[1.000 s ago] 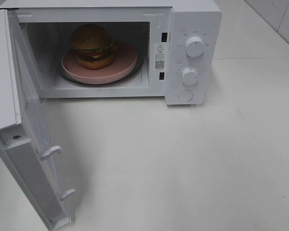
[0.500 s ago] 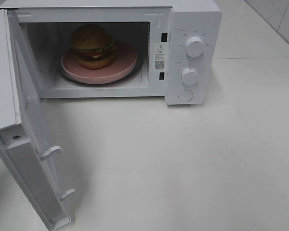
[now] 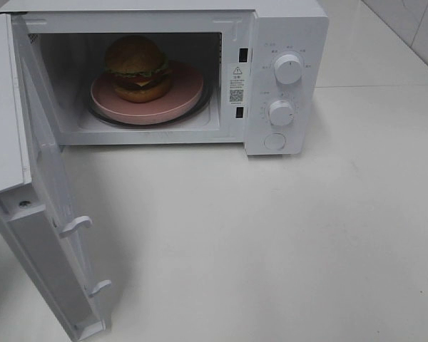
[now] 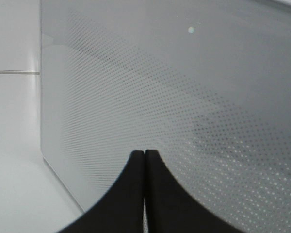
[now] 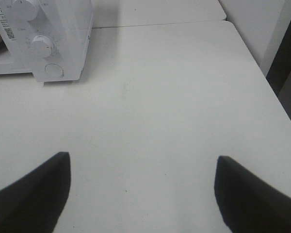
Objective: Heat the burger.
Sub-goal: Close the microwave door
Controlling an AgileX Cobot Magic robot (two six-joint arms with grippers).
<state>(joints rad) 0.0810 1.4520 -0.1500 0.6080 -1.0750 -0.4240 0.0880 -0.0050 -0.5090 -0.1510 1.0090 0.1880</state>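
The burger [image 3: 137,68] sits on a pink round plate [image 3: 182,96] inside the white microwave [image 3: 285,28], near the cavity's middle. The microwave door [image 3: 50,214] stands wide open, swung out to the left. Neither gripper shows in the exterior high view. In the left wrist view my left gripper [image 4: 144,154] is shut and empty, its tips close to the door's dotted window [image 4: 194,97]. In the right wrist view my right gripper [image 5: 141,158] is open and empty above the bare table, to the right of the microwave [image 5: 63,29].
The microwave's panel has two white knobs [image 3: 288,69] [image 3: 281,112] and a round button [image 3: 274,141]. The white table [image 3: 285,242] stretches in front. Its right edge [image 5: 262,73] shows in the right wrist view, with a wall beyond.
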